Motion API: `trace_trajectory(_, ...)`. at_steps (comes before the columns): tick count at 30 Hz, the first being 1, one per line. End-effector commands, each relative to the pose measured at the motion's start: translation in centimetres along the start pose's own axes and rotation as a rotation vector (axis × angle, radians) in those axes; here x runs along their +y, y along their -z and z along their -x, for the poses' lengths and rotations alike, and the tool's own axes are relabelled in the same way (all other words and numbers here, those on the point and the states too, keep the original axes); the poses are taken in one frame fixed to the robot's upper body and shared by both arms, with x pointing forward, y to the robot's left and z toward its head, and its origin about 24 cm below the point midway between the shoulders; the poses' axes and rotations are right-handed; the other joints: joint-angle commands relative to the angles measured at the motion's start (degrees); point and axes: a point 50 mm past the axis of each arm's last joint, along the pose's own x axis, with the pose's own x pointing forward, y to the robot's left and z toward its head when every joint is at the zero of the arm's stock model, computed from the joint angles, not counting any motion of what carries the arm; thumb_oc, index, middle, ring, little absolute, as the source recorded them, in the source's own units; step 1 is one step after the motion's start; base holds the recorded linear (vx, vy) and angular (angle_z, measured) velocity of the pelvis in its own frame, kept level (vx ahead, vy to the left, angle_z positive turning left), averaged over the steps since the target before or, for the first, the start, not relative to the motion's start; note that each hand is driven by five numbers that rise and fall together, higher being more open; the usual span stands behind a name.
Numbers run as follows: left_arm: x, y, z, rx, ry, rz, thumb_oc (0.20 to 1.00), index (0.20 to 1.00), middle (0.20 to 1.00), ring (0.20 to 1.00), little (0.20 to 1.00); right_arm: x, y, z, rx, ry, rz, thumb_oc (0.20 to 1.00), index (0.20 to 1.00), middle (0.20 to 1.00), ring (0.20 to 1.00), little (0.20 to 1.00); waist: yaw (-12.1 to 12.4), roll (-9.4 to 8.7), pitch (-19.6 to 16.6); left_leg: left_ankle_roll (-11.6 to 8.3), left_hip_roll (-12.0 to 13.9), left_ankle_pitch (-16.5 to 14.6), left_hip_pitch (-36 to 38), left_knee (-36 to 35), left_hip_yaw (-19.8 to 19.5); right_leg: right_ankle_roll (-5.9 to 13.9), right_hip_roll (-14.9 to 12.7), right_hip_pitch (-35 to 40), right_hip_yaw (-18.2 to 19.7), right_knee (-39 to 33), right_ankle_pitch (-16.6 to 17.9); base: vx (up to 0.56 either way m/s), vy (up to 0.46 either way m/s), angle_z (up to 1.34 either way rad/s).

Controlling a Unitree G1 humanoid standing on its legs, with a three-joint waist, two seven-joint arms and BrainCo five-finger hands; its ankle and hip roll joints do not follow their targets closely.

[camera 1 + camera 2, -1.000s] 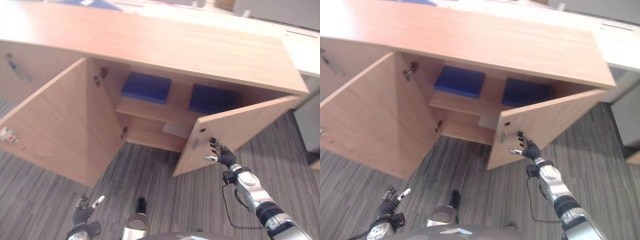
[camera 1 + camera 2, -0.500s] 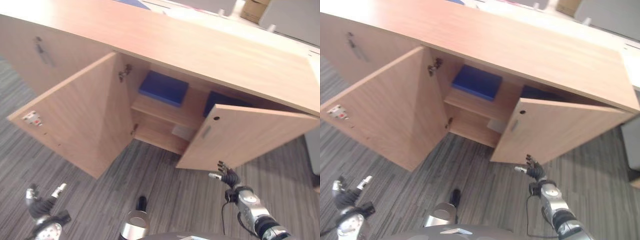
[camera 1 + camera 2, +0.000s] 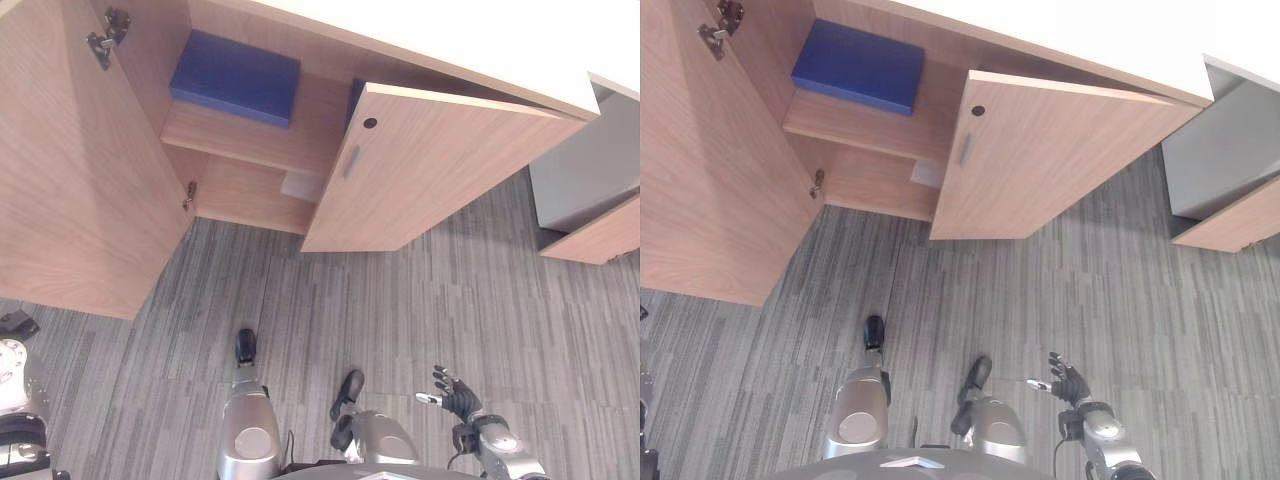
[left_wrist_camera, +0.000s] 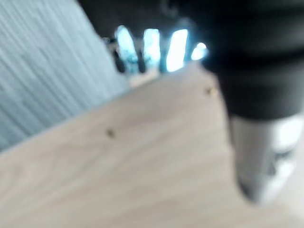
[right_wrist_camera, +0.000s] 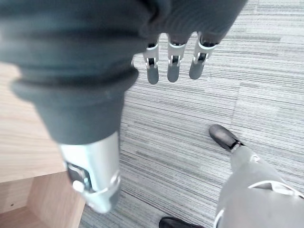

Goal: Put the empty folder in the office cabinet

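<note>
One blue folder (image 3: 235,76) lies flat on the cabinet shelf (image 3: 250,140) at upper left of the left eye view; judged light, stiff and slick-covered, it is best taken by its front edge, with the left door (image 3: 70,170) swung wide, the right door (image 3: 425,165) half-closed, and grey carpet (image 3: 420,300) open below. Right eye view: right hand (image 3: 1068,382), lower right, empty. Right wrist view shows its fingers (image 5: 173,64) straight and released over carpet; left wrist view shows the left hand (image 4: 156,47) against wood panel, grip indeterminable.

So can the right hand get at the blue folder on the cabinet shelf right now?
Probably not: the right hand hangs low over the carpet, far from the flat blue folder, and the half-open wooden door stands between them.
</note>
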Motion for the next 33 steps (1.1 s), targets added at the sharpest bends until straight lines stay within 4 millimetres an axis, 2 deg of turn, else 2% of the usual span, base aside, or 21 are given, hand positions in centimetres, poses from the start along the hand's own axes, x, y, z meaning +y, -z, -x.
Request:
trace_trajectory(1,-1.0,0.4,-0.2,0.037,0.154,-0.065,1.000,1.000,1.000,1.000,1.000,-2.4,-2.8,0.2,-0.109,0.037,0.056,1.000,1.000,1.000,1.000,1.000,0.17,3.99,-3.31,1.36,-0.90,-12.42,11.91,-6.67,2.82,2.13,0.87,-1.11,1.60,4.14,-0.38,-0.08,-0.005,-0.02)
trace_trajectory(5,-4.1,2.2,0.9,0.167,0.446,-0.075,1.000,1.000,1.000,1.000,1.000,-2.6,-3.8,-0.1,-0.139,0.030,0.059,1.000,1.000,1.000,1.000,1.000,-0.76,3.26,-2.93,1.41,-0.39,-12.88,12.21,-6.27,4.18,2.40,1.04,-1.30,2.17,3.77,0.30,-0.06,-0.007,0.00)
trace_trajectory(7,-4.8,2.8,1.5,0.193,0.500,-0.071,1.000,1.000,1.000,1.000,1.000,-2.7,-4.0,-0.1,-0.142,0.031,0.061,1.000,1.000,1.000,1.000,1.000,-0.99,3.28,-2.94,1.46,-0.34,-12.93,12.38,-6.16,4.45,2.45,1.07,-1.24,2.35,3.69,0.36,-0.02,0.005,-0.02)
trace_trajectory(9,-8.0,5.3,4.9,0.278,0.643,-0.017,1.000,1.000,1.000,1.000,1.000,-3.3,-4.4,-0.1,-0.140,0.047,0.081,1.000,1.000,1.000,1.000,1.000,-2.06,3.75,-3.17,1.73,-0.49,-13.05,13.18,-6.08,5.23,2.62,1.18,-1.05,3.25,3.42,0.51,-0.04,0.019,-0.07)
trace_trajectory(10,-8.0,5.3,4.9,0.278,0.643,-0.017,1.000,1.000,1.000,1.000,1.000,-3.3,-4.4,-0.1,-0.140,0.047,0.081,1.000,1.000,1.000,1.000,1.000,-2.06,3.75,-3.17,1.73,-0.49,-13.05,13.18,-6.08,5.23,2.62,1.18,-1.05,3.25,3.42,0.51,-0.02,0.003,-0.14)
trace_trajectory(14,-11.4,8.4,10.6,0.385,0.750,0.076,1.000,1.000,1.000,1.000,1.000,-3.4,-3.9,0.1,-0.130,0.089,0.065,1.000,1.000,1.000,1.000,1.000,-3.20,4.76,-3.99,1.97,-0.80,-13.22,14.64,-6.11,5.64,2.63,1.23,-0.30,4.27,3.29,0.41,0.03,-0.043,-0.32)
trace_trajectory(16,-12.3,9.4,12.9,0.434,0.759,0.101,1.000,1.000,1.000,1.000,1.000,-3.2,-3.7,0.0,-0.126,0.100,0.053,1.000,1.000,1.000,1.000,1.000,-3.64,5.14,-4.55,1.94,-0.93,-13.24,15.31,-6.20,5.85,2.53,1.39,0.18,4.65,3.02,0.45,0.08,-0.097,-0.16)
trace_trajectory(17,-12.6,10.3,14.7,0.475,0.771,0.101,1.000,1.000,1.000,1.000,1.000,-2.7,-3.4,0.0,-0.121,0.109,0.053,1.000,1.000,1.000,1.000,1.000,-4.27,5.40,-5.28,1.82,-1.00,-13.27,16.05,-6.22,6.22,2.42,1.52,0.69,5.10,2.70,0.47,0.11,-0.114,-0.14)
trace_trajectory(20,-12.8,11.5,16.8,0.539,0.760,0.111,1.000,1.000,1.000,1.000,1.000,-2.3,-2.4,0.1,-0.096,0.125,0.037,1.000,1.000,1.000,1.000,1.000,-5.46,6.21,-6.79,1.59,-1.08,-13.30,17.41,-6.33,6.89,2.22,1.69,1.40,6.01,2.55,0.21,0.12,-0.095,-0.38)
trace_trajectory(25,-13.7,11.7,17.7,0.549,0.749,0.102,1.000,1.000,1.000,1.000,1.000,-2.2,-1.3,0.4,-0.068,0.151,0.022,1.000,1.000,1.000,1.000,1.000,-7.04,7.37,-8.71,1.27,-1.28,-13.27,18.85,-6.69,7.61,1.75,2.09,2.53,7.08,2.02,-0.46,0.12,-0.040,-0.26)
trace_trajectory(27,-14.6,11.2,17.1,0.522,0.699,0.111,1.000,1.000,1.000,1.000,1.000,-2.6,-0.3,0.9,-0.036,0.183,0.026,1.000,1.000,1.000,1.000,1.000,-8.80,8.82,-10.46,0.87,-1.66,-13.31,20.04,-6.87,8.20,1.13,2.60,3.83,8.41,1.11,-1.19,0.22,0.012,-0.27)
trace_trajectory(29,-14.7,11.0,16.8,0.512,0.680,0.116,1.000,1.000,1.000,1.000,1.000,-2.7,-0.2,1.0,-0.029,0.188,0.030,1.000,1.000,1.000,1.000,1.000,-9.21,9.09,-10.75,0.75,-1.72,-13.29,20.25,-6.91,8.37,0.98,2.72,4.02,8.73,0.99,-1.39,0.09,0.029,-0.25)
trace_trajectory(31,-14.7,10.4,15.1,0.504,0.584,0.121,1.000,1.000,1.000,1.000,1.000,-3.4,0.2,1.4,0.001,0.208,0.059,1.000,1.000,1.000,1.000,1.000,-10.94,10.17,-11.89,0.24,-1.93,-13.16,20.98,-7.02,9.15,0.46,3.10,4.56,9.96,0.72,-2.35,0.12,0.060,-0.21)
trace_trajectory(33,-14.7,10.3,14.4,0.501,0.558,0.125,1.000,1.000,1.000,1.000,1.000,-3.7,0.4,1.5,0.011,0.213,0.072,1.000,1.000,1.000,1.000,1.000,-11.50,10.49,-12.17,0.10,-2.00,-13.15,21.24,-7.02,9.38,0.32,3.21,4.75,10.29,0.65,-2.62,0.06,0.031,-0.14)
